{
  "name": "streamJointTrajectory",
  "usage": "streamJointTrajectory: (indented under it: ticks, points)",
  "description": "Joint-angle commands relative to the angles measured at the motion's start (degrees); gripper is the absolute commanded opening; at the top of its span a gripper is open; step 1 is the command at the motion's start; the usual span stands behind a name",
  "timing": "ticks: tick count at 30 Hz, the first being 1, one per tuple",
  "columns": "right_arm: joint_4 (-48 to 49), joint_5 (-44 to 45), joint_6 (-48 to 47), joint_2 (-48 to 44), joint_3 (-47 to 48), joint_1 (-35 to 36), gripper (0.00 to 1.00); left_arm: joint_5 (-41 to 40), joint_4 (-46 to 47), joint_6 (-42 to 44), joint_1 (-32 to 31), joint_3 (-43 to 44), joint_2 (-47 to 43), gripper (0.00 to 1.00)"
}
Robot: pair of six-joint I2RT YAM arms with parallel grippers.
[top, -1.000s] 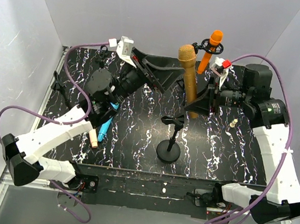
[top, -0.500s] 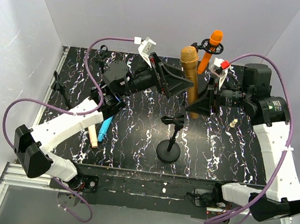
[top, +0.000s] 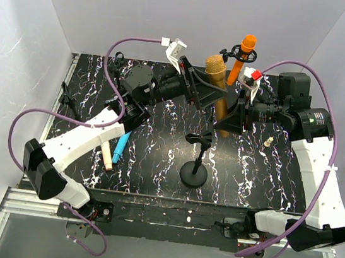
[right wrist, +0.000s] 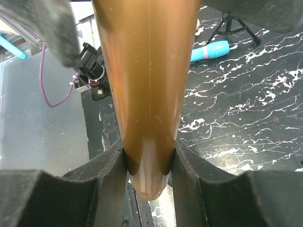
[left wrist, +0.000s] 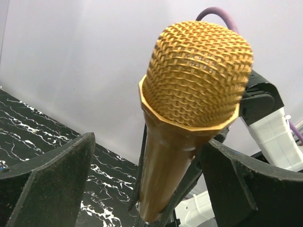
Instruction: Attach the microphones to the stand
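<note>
The gold-bronze microphone (top: 215,84) stands upright, and my right gripper (top: 224,122) is shut on its lower end (right wrist: 148,118). My left gripper (top: 215,98) is open, with one finger (left wrist: 47,179) on each side of the body just below the mesh head (left wrist: 196,80); the left finger is clear of it. The orange microphone (top: 244,56) sits in a clip at the back. The light blue microphone (top: 121,148) and the pale pink-beige one (top: 106,157) lie on the table at the left. A black round-base stand (top: 195,164) with a clip stands at centre front.
A small black tripod stand (top: 67,97) is at the left table edge. A small beige piece (top: 268,140) lies at the right. The black marbled table (top: 261,179) is enclosed by white walls. The blue microphone (right wrist: 210,51) also shows in the right wrist view.
My left arm has swung right and up, bringing its open fingers around the gold-bronze microphone. My right gripper has kept holding the microphone almost still.
</note>
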Motion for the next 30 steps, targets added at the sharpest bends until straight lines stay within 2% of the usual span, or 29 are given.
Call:
streamJointTrajectory:
  ticks: [1,3,5,7,10,12,14,15,17,18,20,22,25,28,30]
  points:
    - [-0.5,0.3,-1.9,-0.5,2.6,0.3,0.01,1.9,-0.3,0.4,-0.1,2.8,0.6,0.84]
    - [-0.6,0.2,-2.0,-0.3,2.7,0.3,0.01,2.6,-0.2,0.1,-0.1,3.2,1.1,0.79]
    - [-1.0,0.4,-2.3,-0.2,2.8,0.3,0.01,2.7,0.2,-0.2,-0.1,3.3,1.5,0.64]
    - [-1.3,0.5,-2.6,-0.2,2.8,0.3,0.01,3.1,1.8,-0.4,0.0,2.8,1.5,0.61]
    - [-1.5,0.5,-3.0,-0.5,2.4,0.3,0.01,4.2,2.7,-0.6,-0.1,2.7,1.3,0.32]
    - [-1.7,0.9,-3.1,-0.7,2.2,0.3,0.01,4.5,2.9,-0.5,0.0,2.5,0.9,0.0]
    - [-1.9,1.1,-3.6,-1.0,2.3,0.4,0.01,4.0,3.4,-0.5,0.0,1.8,-0.1,0.0]
    - [-2.0,1.1,-3.6,-1.3,2.3,0.4,0.05,3.7,3.9,-0.4,0.0,1.2,-0.8,0.0]
    - [-2.1,1.2,-3.5,-1.6,2.6,0.3,0.31,2.9,4.8,0.0,0.2,-0.3,-2.2,0.0]
    - [-2.3,1.4,-3.6,-1.8,2.8,0.3,0.52,2.5,5.7,0.1,0.3,-1.0,-3.6,0.0]
    - [-2.9,1.9,-4.0,-2.2,3.4,0.3,0.71,1.4,6.3,1.4,0.5,-2.4,-5.9,0.0]
    - [-4.5,2.1,-5.8,-2.8,4.0,0.3,0.79,-0.1,4.2,4.2,0.7,-3.0,-8.7,0.0]
    - [-7.8,1.6,-11.6,-4.2,2.8,0.3,0.86,-2.5,-2.3,9.3,0.7,-2.4,-13.4,0.0]
    - [-8.8,0.2,-17.4,-6.6,-1.6,0.3,0.89,-4.7,-7.5,14.7,0.8,-2.4,-18.4,0.0]
    - [-11.5,-2.0,-24.6,-7.1,-3.7,0.3,0.89,-5.9,-11.4,18.3,0.8,-2.6,-21.6,0.0]
